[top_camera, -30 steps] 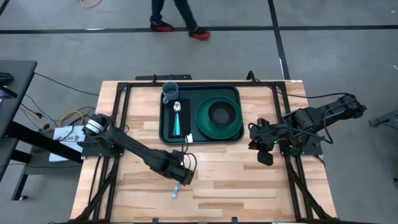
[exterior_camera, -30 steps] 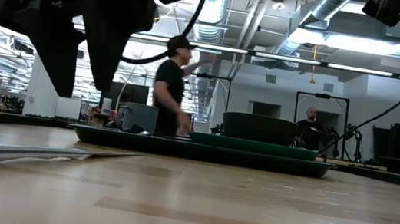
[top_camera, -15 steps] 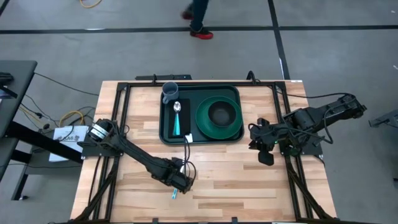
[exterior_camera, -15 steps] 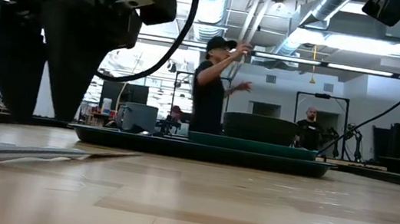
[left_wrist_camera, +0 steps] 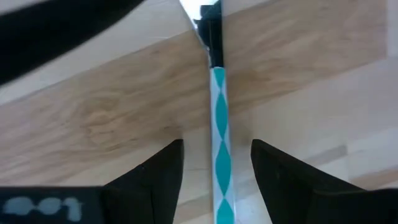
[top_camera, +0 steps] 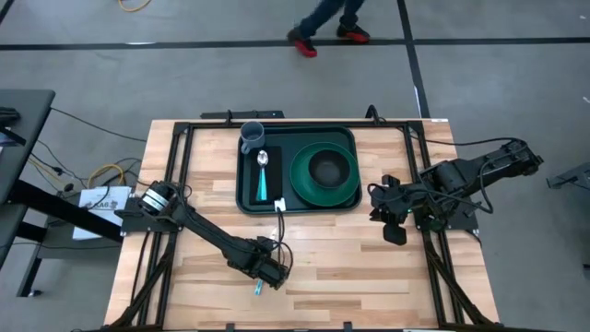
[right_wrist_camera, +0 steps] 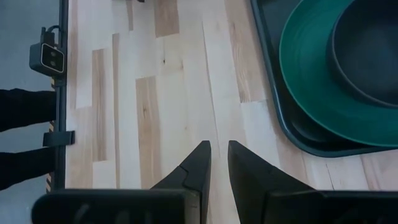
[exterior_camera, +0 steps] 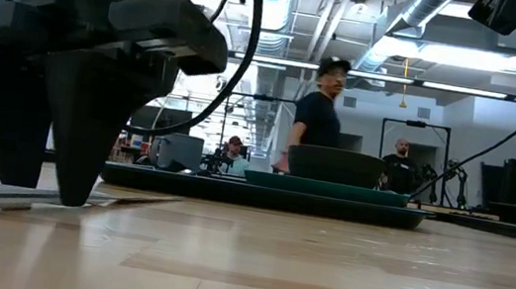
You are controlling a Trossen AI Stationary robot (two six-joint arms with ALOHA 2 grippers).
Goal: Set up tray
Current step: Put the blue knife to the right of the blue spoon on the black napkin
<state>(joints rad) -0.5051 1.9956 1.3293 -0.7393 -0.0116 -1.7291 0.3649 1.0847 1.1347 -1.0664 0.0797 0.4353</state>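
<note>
Left wrist view: a teal-patterned utensil is framed by the spread fingers of the left gripper, its working end cut off.

Near the desk's front edge it is straddled, ungripped. By the right edge, the right gripper is held narrow and empty. Against the far edge the tray is set. Beyond, a person is seen.

A person walks behind the wooden table — cables alongside.
</note>
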